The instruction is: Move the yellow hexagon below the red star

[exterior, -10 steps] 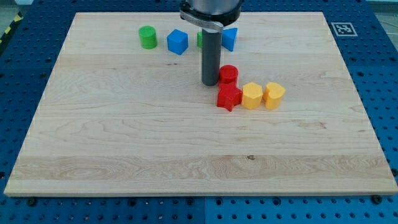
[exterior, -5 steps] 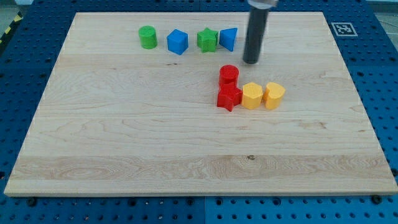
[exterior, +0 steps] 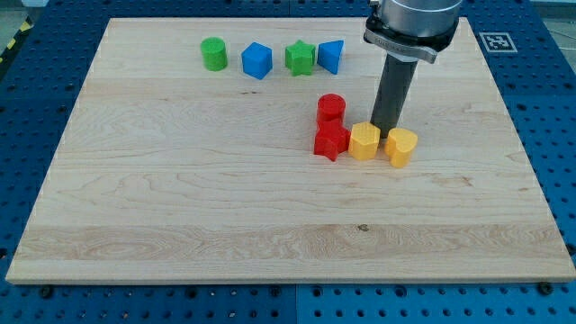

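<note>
With my tip (exterior: 389, 133) set just behind the yellow hexagon (exterior: 364, 140), which touches the red star's (exterior: 331, 141) right side right of the counter's (exterior: 180, 198) centre, and no pincer fitted, I should push it toward the near edge before nudging leftward.

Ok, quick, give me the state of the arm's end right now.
No gripper: a bare rod, holding nothing.
My tip is down on the board, just above the gap between the yellow hexagon and the yellow heart.
</note>
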Robot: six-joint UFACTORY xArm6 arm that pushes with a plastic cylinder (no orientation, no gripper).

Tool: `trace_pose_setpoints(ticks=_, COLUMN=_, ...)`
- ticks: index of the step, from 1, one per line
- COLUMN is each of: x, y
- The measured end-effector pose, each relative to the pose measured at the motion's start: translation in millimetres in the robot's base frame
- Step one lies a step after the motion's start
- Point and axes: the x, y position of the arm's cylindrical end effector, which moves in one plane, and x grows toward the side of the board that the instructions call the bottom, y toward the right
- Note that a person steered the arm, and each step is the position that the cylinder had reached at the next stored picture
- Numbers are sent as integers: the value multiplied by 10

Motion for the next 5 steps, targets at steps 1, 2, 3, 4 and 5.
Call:
trace_pose_setpoints(ticks=1, x=174, y=254)
trace_pose_setpoints(ticks=2, x=369, y=398)
trace_pose_setpoints(ticks=3, x=-24, y=328)
trace_pose_setpoints(ticks=4, x=-114, y=3)
trace_pose_setpoints(ticks=5, x=-114, y=-228)
